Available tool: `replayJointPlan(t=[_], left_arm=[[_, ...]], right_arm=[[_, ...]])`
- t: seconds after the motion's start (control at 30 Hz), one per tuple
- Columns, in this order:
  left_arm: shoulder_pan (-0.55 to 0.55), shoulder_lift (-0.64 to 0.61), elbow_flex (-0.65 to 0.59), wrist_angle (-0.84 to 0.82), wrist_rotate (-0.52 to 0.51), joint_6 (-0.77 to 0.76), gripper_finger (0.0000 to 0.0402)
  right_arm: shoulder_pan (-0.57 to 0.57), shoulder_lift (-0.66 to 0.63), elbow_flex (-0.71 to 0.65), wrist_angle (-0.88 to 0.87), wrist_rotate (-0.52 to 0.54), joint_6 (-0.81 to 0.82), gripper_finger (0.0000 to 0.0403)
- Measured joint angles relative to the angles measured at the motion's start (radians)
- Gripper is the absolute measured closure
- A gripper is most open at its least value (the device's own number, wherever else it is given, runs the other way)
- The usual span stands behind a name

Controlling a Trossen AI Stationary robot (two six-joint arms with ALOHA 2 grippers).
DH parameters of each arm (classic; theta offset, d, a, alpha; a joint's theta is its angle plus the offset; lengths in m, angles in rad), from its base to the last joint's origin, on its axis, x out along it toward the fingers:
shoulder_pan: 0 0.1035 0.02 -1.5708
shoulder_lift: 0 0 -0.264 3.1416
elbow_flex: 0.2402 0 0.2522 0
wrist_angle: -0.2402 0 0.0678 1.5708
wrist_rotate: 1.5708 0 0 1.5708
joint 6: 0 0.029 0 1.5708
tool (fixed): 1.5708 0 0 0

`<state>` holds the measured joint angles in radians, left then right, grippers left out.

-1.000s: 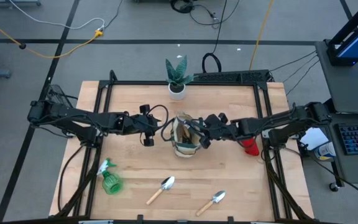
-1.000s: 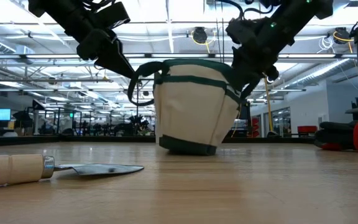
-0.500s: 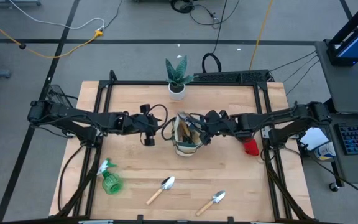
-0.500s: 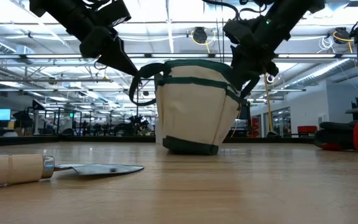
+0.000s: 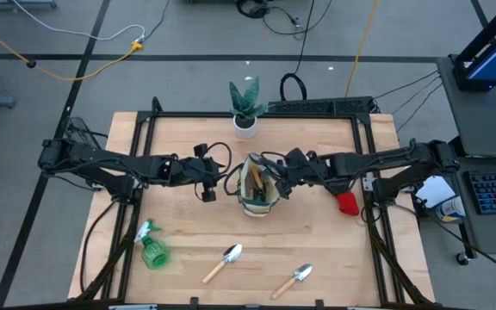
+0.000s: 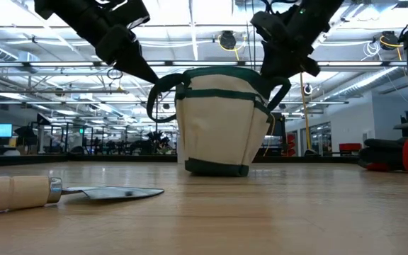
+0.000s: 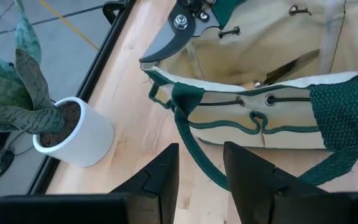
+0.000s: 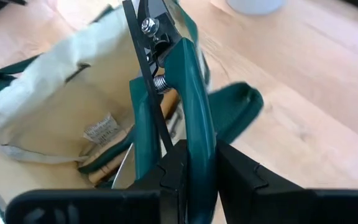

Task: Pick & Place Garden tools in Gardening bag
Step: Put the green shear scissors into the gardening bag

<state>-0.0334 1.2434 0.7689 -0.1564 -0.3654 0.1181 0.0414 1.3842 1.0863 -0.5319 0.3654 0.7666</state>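
**Pruners poised blade-first over the bag's mouth**

The pruners [image 8: 166, 87] are in my right gripper [image 8: 188, 165], its fingers clamped on the two green handles, the dark steel blades pointing away from my wrist and down toward the open gardening bag [image 5: 257, 191]. Their long axis runs in line with my fingers, so the tip leads and the bag's mouth lies straight ahead and below it. From the side, my gripper hangs just above the bag's near rim, so I judge the next move to be a short descent and a release. The risk I see is the blade snagging the soft rim or a loop handle.

The handles are smooth, green-coated, with a coiled spring and a bright pivot bolt between them. The bag is limp beige canvas with dark green woven trim, its mouth sagging open. Inside lies at least one pale wooden handle with a metal blade.

My left gripper [image 7: 197, 171] is on the bag's other side, fingers parted, with a green loop handle [image 7: 194, 146] running just ahead of them; I cannot tell whether it touches them.

Farther out on the wooden table [image 5: 317, 250], two trowels [image 5: 224, 261] lie well apart from the bag toward the front edge, the green spray bottle [image 5: 151, 248] at the front left, a small red item [image 5: 346, 203] beside my right arm, and the potted plant [image 5: 245, 107] at the back.
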Motion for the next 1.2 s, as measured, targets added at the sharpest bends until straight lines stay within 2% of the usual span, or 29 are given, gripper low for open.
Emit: replayJointPlan(t=[0.13,0.4,0.57,0.77,0.97,1.2], left_arm=[[0.000,0.000,0.000,0.011,0.000,0.002,0.0270],[0.000,0.000,0.000,0.103,-0.002,-0.020,0.0270],[0.000,0.000,0.000,0.125,-0.002,-0.019,0.0270],[0.000,0.000,0.000,0.124,-0.002,-0.019,0.0270],[0.000,0.000,0.000,0.123,-0.002,-0.015,0.0270],[0.000,0.000,0.000,0.123,-0.003,0.011,0.0270]], right_arm=[[0.011,0.000,0.000,-0.028,-0.006,0.076,0.0348],[0.029,0.037,0.010,0.027,-0.060,0.181,0.0349],[0.032,0.103,0.106,-0.069,-0.104,0.184,0.0349],[0.033,0.158,0.248,-0.219,-0.071,0.160,0.0349],[0.037,0.157,0.258,-0.311,-0.031,0.266,0.0349],[0.039,0.156,0.259,-0.378,-0.085,0.306,0.0349]])
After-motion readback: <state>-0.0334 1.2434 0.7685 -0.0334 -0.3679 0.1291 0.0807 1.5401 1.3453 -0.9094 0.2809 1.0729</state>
